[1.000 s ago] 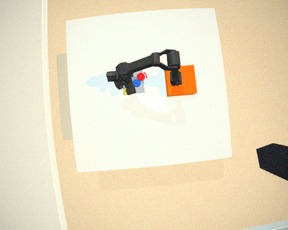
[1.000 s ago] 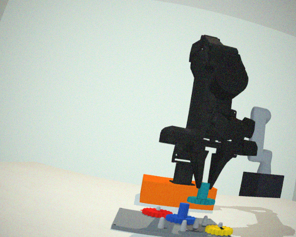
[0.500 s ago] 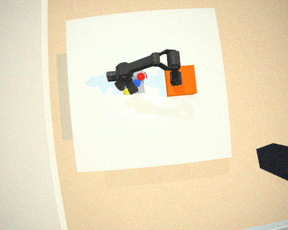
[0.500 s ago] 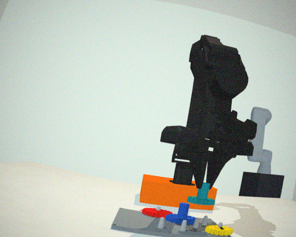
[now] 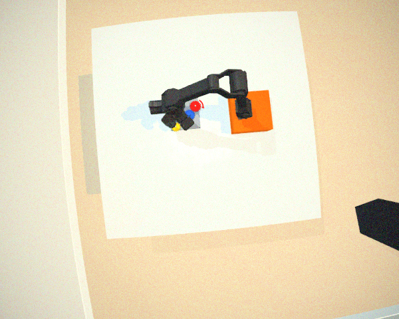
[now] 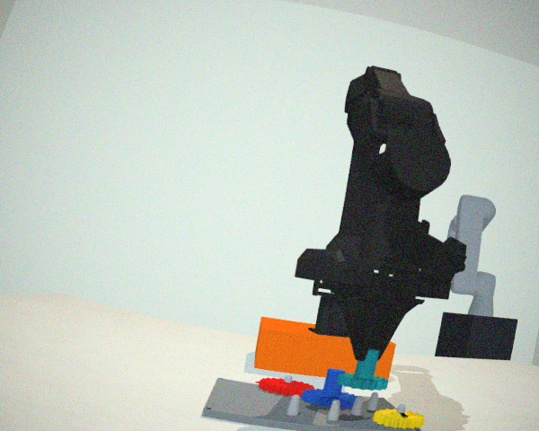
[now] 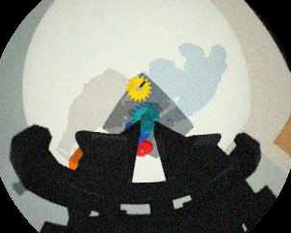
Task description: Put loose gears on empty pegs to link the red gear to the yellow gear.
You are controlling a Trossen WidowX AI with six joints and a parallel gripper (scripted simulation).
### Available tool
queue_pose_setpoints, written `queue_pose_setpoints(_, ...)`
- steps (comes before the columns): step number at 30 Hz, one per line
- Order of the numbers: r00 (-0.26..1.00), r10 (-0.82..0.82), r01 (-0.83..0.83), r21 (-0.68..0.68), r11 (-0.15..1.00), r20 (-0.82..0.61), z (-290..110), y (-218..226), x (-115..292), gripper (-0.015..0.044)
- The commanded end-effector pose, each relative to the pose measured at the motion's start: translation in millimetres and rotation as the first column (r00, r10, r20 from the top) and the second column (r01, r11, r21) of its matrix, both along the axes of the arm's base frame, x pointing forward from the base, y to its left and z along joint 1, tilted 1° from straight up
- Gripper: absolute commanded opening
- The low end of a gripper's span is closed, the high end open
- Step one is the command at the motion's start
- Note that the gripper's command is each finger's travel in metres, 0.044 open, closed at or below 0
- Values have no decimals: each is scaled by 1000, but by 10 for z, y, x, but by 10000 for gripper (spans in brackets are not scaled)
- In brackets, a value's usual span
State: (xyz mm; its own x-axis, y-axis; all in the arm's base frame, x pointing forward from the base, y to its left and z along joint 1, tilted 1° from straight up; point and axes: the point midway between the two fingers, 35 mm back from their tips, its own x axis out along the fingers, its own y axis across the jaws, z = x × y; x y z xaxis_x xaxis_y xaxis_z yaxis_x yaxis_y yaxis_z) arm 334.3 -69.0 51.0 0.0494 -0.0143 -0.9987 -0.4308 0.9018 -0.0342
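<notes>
The grey board (image 6: pixel 242 398) (image 7: pixel 181 127) bears the red gear (image 5: pixel 193 106) (image 6: pixel 285 386) (image 7: pixel 145 148) and, at its other end, the yellow gear (image 5: pixel 175 128) (image 6: pixel 398 418) (image 7: pixel 138 88) with a black stripe. A blue gear (image 5: pixel 190 114) (image 6: pixel 328 398) with an upright stem sits on the board beside the red gear. My gripper (image 6: pixel 368 355) (image 7: pixel 145 123) is shut on the stem of a teal gear (image 6: pixel 362 382) (image 7: pixel 145 113). The teal gear hangs level above the board, between the blue and yellow gears. In the top view the arm hides it.
Bare pegs, such as one peg (image 6: pixel 293 405) and another peg (image 6: pixel 333 410), stand up from the board. An orange block (image 5: pixel 258 118) (image 6: pixel 284 347) is at the arm's base, behind the board. A black box (image 6: pixel 476 336) with a grey arm (image 6: pixel 469 245) stands in the background.
</notes>
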Motion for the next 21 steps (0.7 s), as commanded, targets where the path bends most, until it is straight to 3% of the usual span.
queue_pose_setpoints(1,1000,0,0,4,1000,-2,-59,3,-1,0)
queue_pose_setpoints(21,938,-348,348,21,937,-2,-248,1,5,0)
